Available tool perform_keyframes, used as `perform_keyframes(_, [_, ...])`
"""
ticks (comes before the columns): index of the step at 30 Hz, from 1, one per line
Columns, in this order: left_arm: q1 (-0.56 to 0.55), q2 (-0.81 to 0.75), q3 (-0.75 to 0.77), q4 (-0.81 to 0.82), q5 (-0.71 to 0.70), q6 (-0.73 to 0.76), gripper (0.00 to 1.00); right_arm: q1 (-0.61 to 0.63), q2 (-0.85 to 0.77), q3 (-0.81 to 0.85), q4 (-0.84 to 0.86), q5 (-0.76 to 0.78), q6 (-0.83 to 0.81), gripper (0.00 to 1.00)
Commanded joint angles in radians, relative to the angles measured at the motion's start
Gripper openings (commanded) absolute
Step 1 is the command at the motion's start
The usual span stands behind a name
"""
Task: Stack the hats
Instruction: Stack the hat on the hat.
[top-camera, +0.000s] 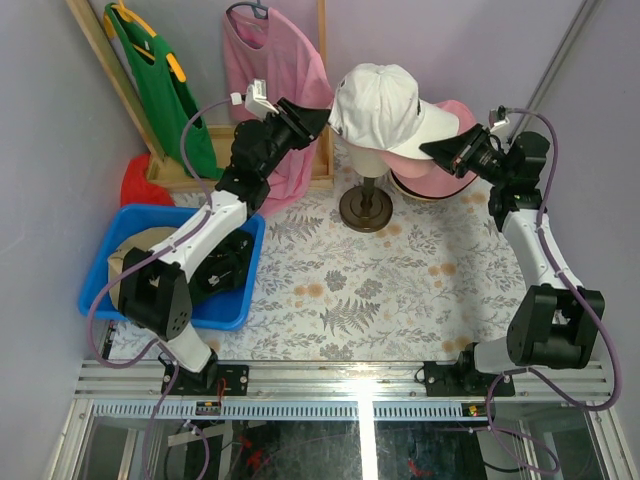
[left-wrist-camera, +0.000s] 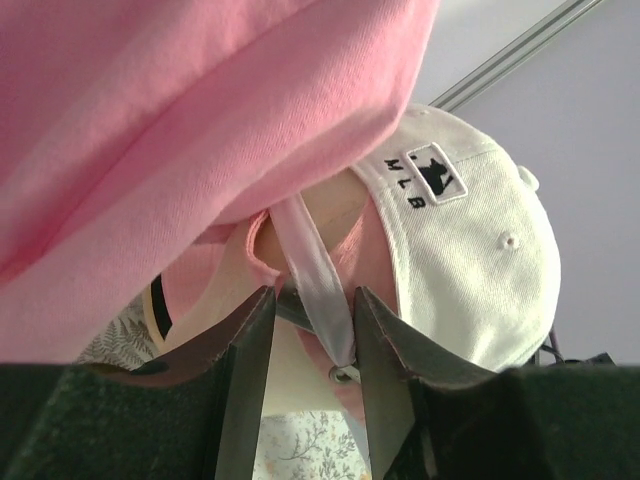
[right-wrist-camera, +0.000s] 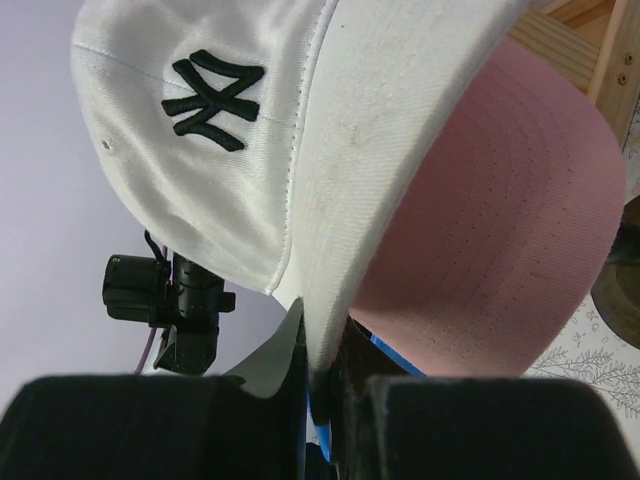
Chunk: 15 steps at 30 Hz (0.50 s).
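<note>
One pale cap (top-camera: 378, 105) between left tool (top-camera: 320, 118), right tool (top-camera: 432, 150)

A floral cloth (top-camera: 400, 290) covers the bench in front of me, printed with grey ferns and orange blossoms. At its far middle stands a dark round stand (top-camera: 365, 210), its short pole carrying a smooth beige mannequin head (top-camera: 368, 160). A blue bin (top-camera: 225, 322) sits against the bench's left edge. Beyond the far-left corner a wooden rack (top-camera: 100, 60) leans against the lilac wall, with a green garment (top-camera: 165, 95) on a yellow hanger and, to its right, a pink shirt (top-camera: 270, 70) on a hanger. A red bundle (top-camera: 140, 185) lies at the rack's foot, just behind the bin.
</note>
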Motion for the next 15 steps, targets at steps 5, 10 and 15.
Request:
perform_keyframes(5, [-0.055,-0.057,-0.102,-0.041,0.072,0.032,0.36,0.001,0.107,0.068,-0.223,0.043,-0.085,0.0])
perform_keyframes(10, [-0.064,-0.066,-0.12,-0.046,0.056,0.024,0.36,0.001,0.141,0.113,-0.269,0.014,-0.109,0.0])
perform_keyframes(15, [-0.064,-0.088,-0.141,-0.065,0.003,0.014,0.36,-0.003,0.141,0.111,-0.301,0.005,-0.131,0.01])
